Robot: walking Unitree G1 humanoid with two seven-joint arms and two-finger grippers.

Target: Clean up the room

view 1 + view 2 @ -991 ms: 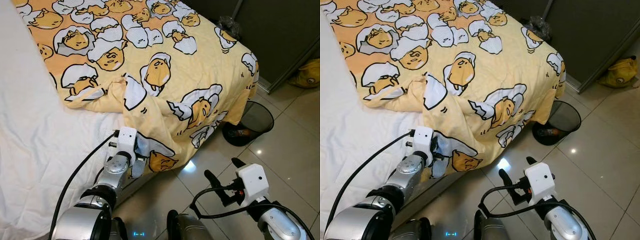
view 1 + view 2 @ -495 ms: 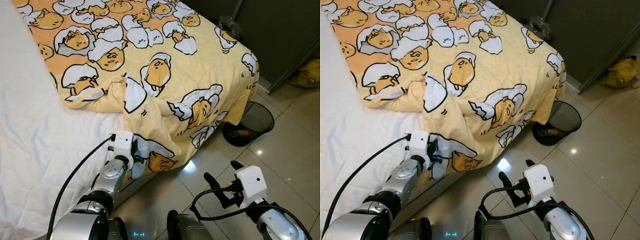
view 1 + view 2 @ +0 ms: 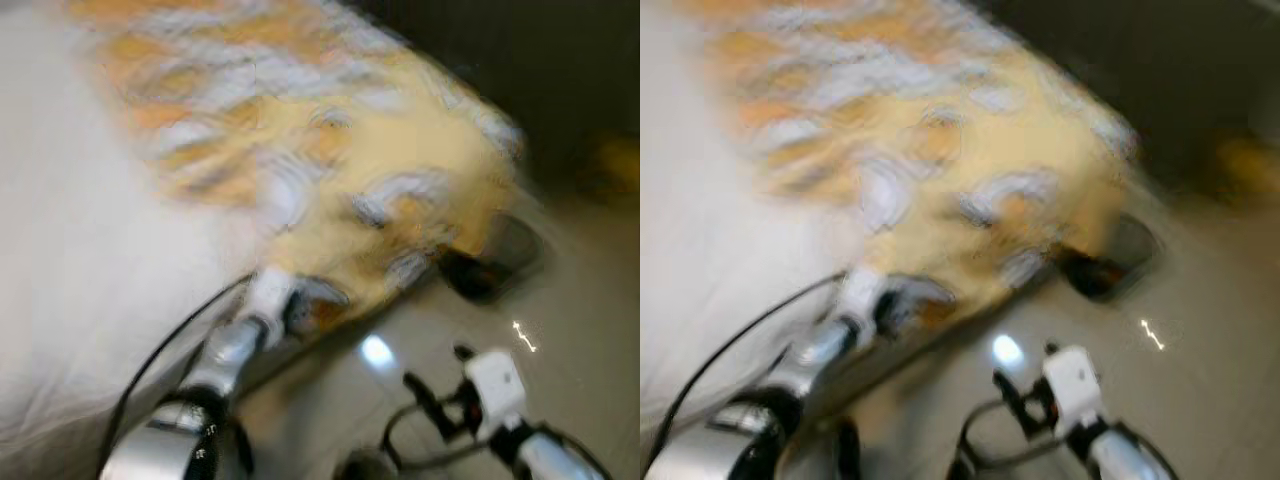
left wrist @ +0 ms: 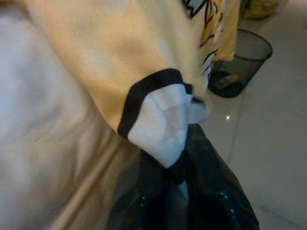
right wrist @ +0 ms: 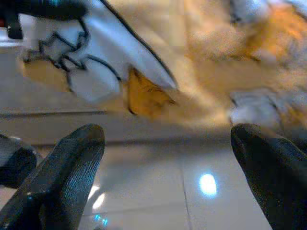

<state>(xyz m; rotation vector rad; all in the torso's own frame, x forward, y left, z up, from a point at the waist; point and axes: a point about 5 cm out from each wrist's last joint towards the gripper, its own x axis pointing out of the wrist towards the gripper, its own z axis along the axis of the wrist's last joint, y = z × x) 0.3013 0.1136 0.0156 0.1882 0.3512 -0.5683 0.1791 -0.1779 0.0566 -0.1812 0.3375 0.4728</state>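
blanket (image 3: 330,150), yellow cartoon print, lay across the white bed (image 3: 60,260), its corner drooping over the edge toward the floor. head views were blurred. your left gripper (image 4: 182,158) had its fingers pinched on that hanging corner. your right gripper (image 5: 168,177) hung low over the tiles with fingers spread wide, holding nothing. by my read you were early on: blanket unstraightened, mesh bin (image 3: 490,265) beside the bed.

Open tiled floor (image 3: 560,330) to the right, near the right gripper (image 3: 440,385), its 2 fingers spread. Blocked left by the bed (image 3: 70,300) and hanging yellow blanket (image 3: 400,190). Mesh bin (image 3: 495,265) standing far right, beside the blanket's edge.
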